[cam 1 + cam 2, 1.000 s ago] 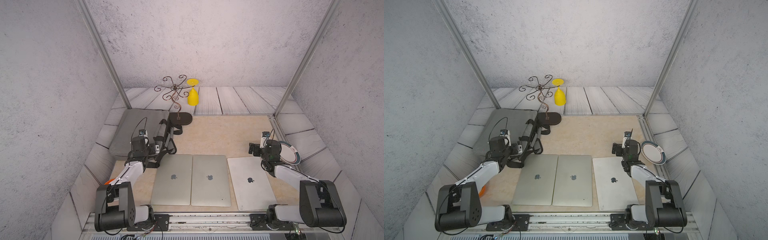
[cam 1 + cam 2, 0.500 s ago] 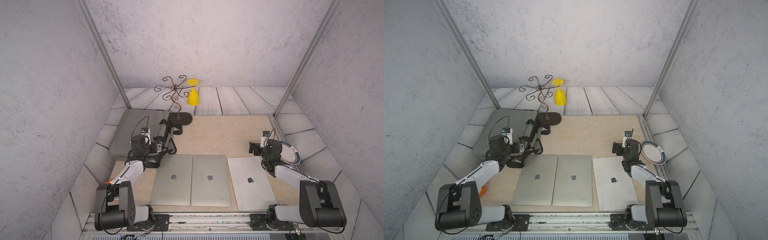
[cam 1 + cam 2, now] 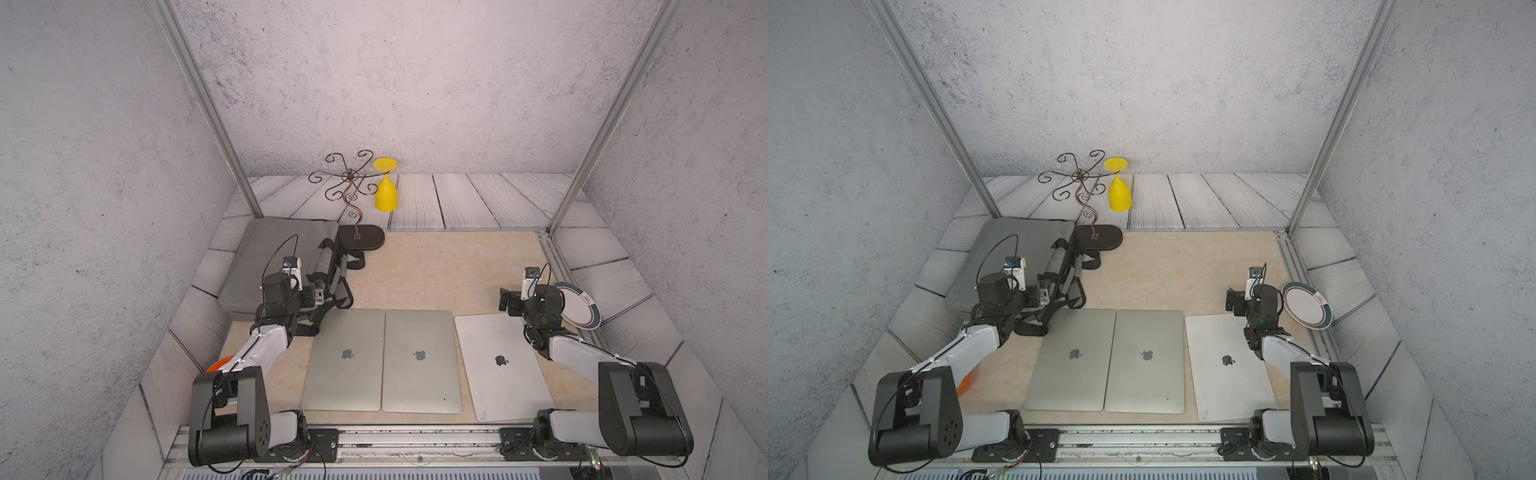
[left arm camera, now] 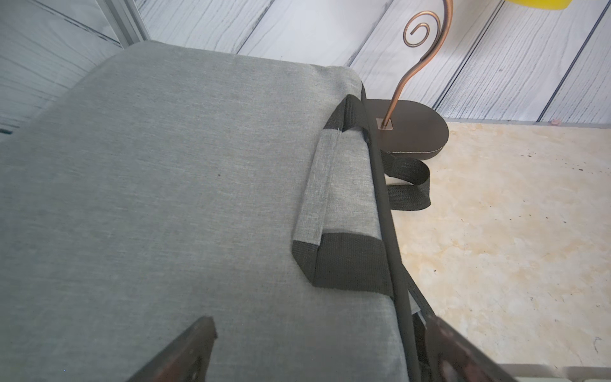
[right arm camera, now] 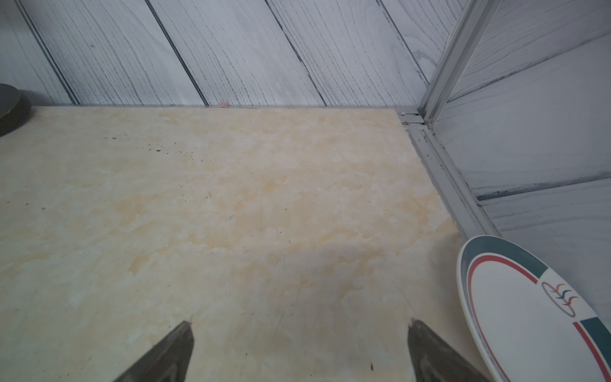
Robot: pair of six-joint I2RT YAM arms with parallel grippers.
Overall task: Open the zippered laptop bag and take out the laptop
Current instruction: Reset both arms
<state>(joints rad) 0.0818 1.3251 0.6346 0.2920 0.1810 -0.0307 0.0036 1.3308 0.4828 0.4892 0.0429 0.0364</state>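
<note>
three laptops [image 3: 419, 386] show apple logos [image 3: 420, 354]; left claw [image 4: 317, 322] and right claw [image 5: 301, 325] gape wide.

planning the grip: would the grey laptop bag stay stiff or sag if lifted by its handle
The laptop bag is soft woven fabric lying flat, so it probably sags slightly yet keeps its slab shape. Its handle and loose black strap look floppy and would likely take up slack first.

Grey laptop bag [image 3: 274, 253] is lying flat at the worktop's [image 3: 436, 270] far-left corner, black straps [image 3: 354, 264] trailing toward the middle. Three closed silver laptops [image 3: 420, 359] are lying side by side along the near edge.
</note>
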